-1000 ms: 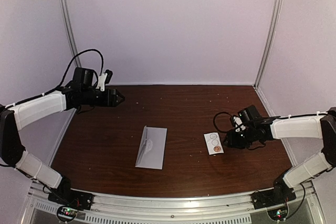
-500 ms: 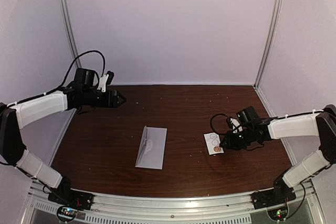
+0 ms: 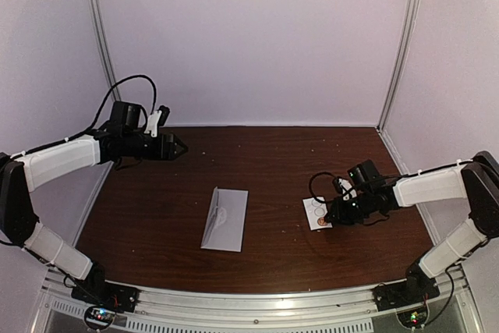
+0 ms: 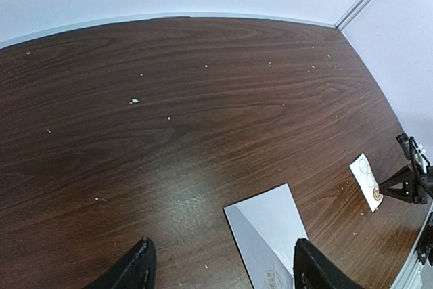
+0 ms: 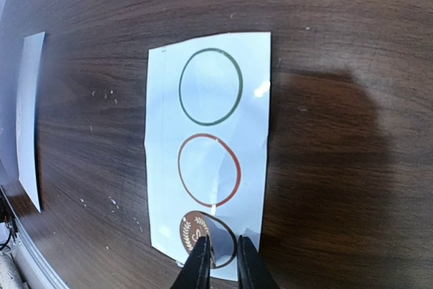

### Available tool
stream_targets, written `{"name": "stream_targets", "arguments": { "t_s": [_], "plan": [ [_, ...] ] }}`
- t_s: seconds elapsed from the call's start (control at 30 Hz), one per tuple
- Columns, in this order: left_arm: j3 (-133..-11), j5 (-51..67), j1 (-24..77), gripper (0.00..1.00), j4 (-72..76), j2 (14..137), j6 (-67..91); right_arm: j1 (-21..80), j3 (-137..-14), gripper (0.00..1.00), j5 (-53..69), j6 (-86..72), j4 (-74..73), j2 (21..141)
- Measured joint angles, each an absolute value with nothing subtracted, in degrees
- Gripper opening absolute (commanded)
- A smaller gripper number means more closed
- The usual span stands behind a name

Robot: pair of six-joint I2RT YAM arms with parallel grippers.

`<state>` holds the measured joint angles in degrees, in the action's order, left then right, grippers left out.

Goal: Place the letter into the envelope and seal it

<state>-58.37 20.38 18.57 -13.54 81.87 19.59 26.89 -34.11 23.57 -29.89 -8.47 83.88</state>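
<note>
The right gripper point(image 5: 222, 262) is low over the near end of a white sticker strip point(image 5: 210, 147). Its two fingers are drawn close, with only a thin gap between them, and are set at the rim of a round brown seal sticker point(image 5: 203, 231). Whether they actually pinch it cannot be told. Farther along the strip are a red ring point(image 5: 208, 170) and then a green ring point(image 5: 210, 86), both printed outlines.

The envelope point(image 3: 224, 218) lies flat well to the left of the strip, near the middle of the table, with nothing touching it. The left gripper point(image 4: 223, 269) hangs high over the back left of the table with its jaws spread wide, holding nothing.

The table point(image 3: 288, 161) is dark wood grain (dotted with pale specks point(image 4: 134, 101)). It is enclosed by plain pale walls point(image 3: 249, 37) with slim metal posts point(image 3: 402, 37) at the corners. A metal rail point(image 3: 257, 302) runs along the near edge.
</note>
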Motion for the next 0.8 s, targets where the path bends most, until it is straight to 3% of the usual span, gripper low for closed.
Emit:
{"name": "stream_targets", "arguments": {
  "t_s": [0.43, 0.53, 0.8],
  "plan": [
    [-58.4, 20.4, 18.6, 0.71, -13.6, 82.0, 19.6, 27.1, -34.1, 0.06, 24.6, -30.0, -6.4, 85.4],
    [-58.4, 20.4, 18.6, 0.71, -13.5, 82.1, 19.6, 27.2, -34.1, 0.0, 24.9, -30.0, -6.0, 85.7],
    [-58.3, 20.9, 18.6, 0.71, -13.4, 82.1, 19.6, 27.3, -34.1, 0.0, 26.8, -30.2, -5.3, 85.5]
  ]
}}
